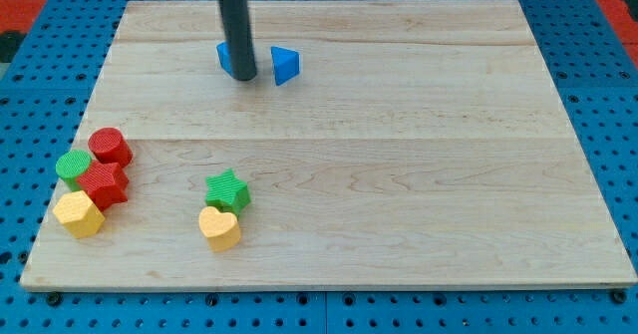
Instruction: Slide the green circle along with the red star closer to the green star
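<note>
Camera view: my tip (pixel 244 77) touching blue block (pixel 228 58); tool absent, bare rod; no containers.

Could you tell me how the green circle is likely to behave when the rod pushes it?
The green circle looks squat and flat-bottomed, so it should slide, not tip. Being round, it may slip off my tip. It touches the red star, so both likely move together.

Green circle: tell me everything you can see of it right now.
The green circle is a small, flat-topped round block, plastic-looking, lying flat near the board's left edge. It sits in a tight cluster: the red circle at its upper right, the red star at its lower right, apparently touching both. My tip is far off, near the view's top.
</note>
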You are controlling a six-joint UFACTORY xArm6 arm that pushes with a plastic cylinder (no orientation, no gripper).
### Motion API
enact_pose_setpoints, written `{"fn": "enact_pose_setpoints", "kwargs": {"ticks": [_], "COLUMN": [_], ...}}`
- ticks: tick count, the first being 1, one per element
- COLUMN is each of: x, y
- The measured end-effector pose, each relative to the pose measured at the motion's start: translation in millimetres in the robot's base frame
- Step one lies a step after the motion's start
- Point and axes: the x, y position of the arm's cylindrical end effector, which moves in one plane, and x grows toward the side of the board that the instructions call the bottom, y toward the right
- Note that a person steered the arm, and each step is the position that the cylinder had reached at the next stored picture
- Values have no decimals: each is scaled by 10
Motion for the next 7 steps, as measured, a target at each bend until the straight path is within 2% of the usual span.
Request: {"fn": "enact_pose_setpoints", "kwargs": {"ticks": [1,2,3,4,5,6,7], "x": [348,270,-26,178,307,746,816], "y": [-99,-306,-1189,-1895,-1922,-1922,-1927]}}
